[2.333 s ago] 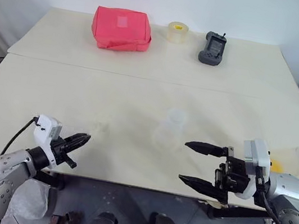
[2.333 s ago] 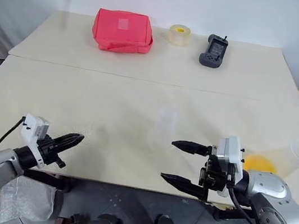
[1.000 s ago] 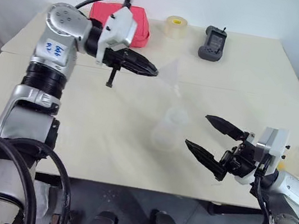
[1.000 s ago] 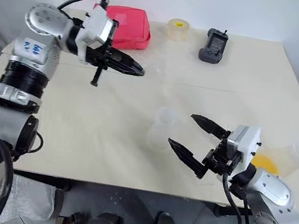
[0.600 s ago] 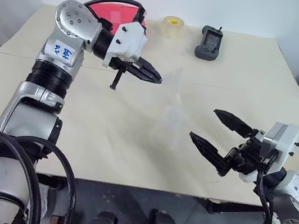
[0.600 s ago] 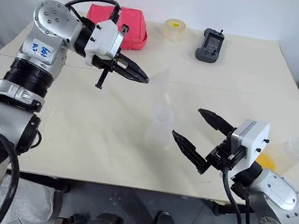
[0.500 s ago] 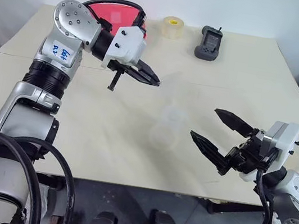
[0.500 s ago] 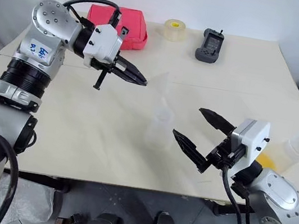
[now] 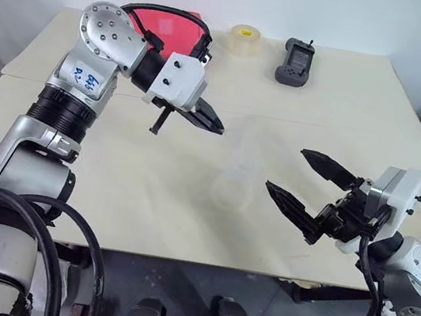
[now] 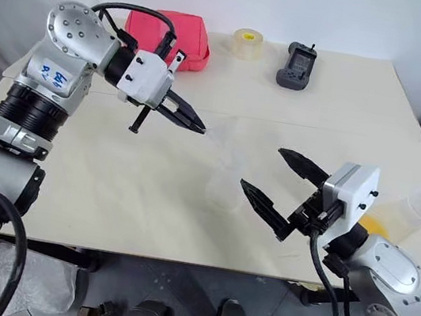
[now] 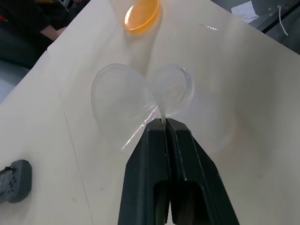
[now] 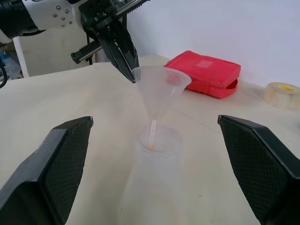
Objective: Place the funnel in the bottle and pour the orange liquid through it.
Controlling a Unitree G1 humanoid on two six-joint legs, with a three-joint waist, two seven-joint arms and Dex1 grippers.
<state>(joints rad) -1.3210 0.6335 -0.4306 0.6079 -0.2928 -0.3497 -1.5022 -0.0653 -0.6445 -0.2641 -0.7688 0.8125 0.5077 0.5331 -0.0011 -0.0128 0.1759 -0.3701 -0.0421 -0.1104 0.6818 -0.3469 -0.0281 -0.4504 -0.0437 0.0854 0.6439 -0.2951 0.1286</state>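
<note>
The bottle (image 12: 157,187) stands in the middle of the front counter (image 9: 109,190), well away from every edge, with bare surface all around it. At the far edge of the back counter lie a red pouch (image 10: 170,35), a roll of tape (image 10: 248,44) and a dark handheld device (image 10: 297,66), all well apart from the bottle.

The left end effector (image 10: 193,124) is closed on the rim of the funnel (image 12: 160,96) and holds it above the bottle. The left arm reaches in from the left side, and its end effector points to the right and a little down. In the right wrist view the spout seems to reach just into the bottle's mouth, but the clear plastic makes this hard to judge.

The left wrist view looks down into the funnel and the bottle's mouth, and shows the orange liquid (image 11: 140,14) beyond them.

The right end effector (image 9: 299,184) hangs wide open and empty, near the right side of the bottle, over the front counter.
</note>
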